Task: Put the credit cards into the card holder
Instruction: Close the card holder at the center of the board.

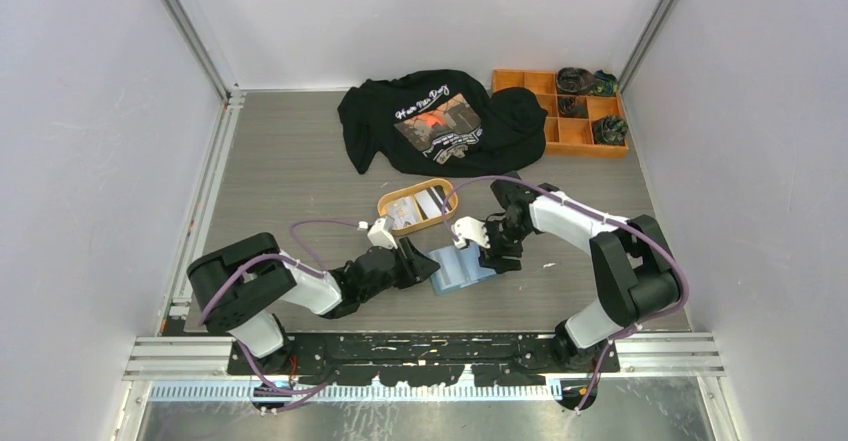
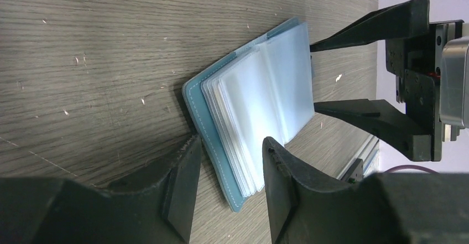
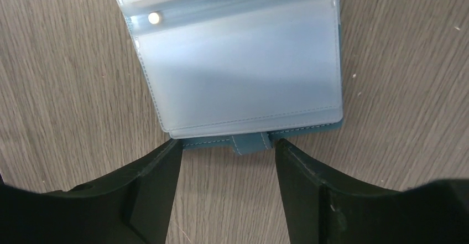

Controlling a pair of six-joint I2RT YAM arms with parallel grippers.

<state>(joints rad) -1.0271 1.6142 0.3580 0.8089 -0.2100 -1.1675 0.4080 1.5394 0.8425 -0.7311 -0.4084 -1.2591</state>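
Tray (image 1: 385,202) behind card holder (image 1: 460,273); left gripper (image 2: 229,144) is part open over its edge, right gripper (image 3: 227,144) hangs open, empty.

card holder (image 3: 238,61): its far half runs off the top edge in the right wrist view; the sleeves are too cloudy to show any contents.
left gripper (image 2: 232,141): finger roots cut by the bottom edge; the holder's corner lies between the fingers, not pinched.
right gripper (image 3: 227,144): finger bases cut off below.
credit cards (image 1: 428,204): too small to count in the oval tray (image 1: 383,204).
compartment box (image 1: 515,86): dark contents unidentifiable.
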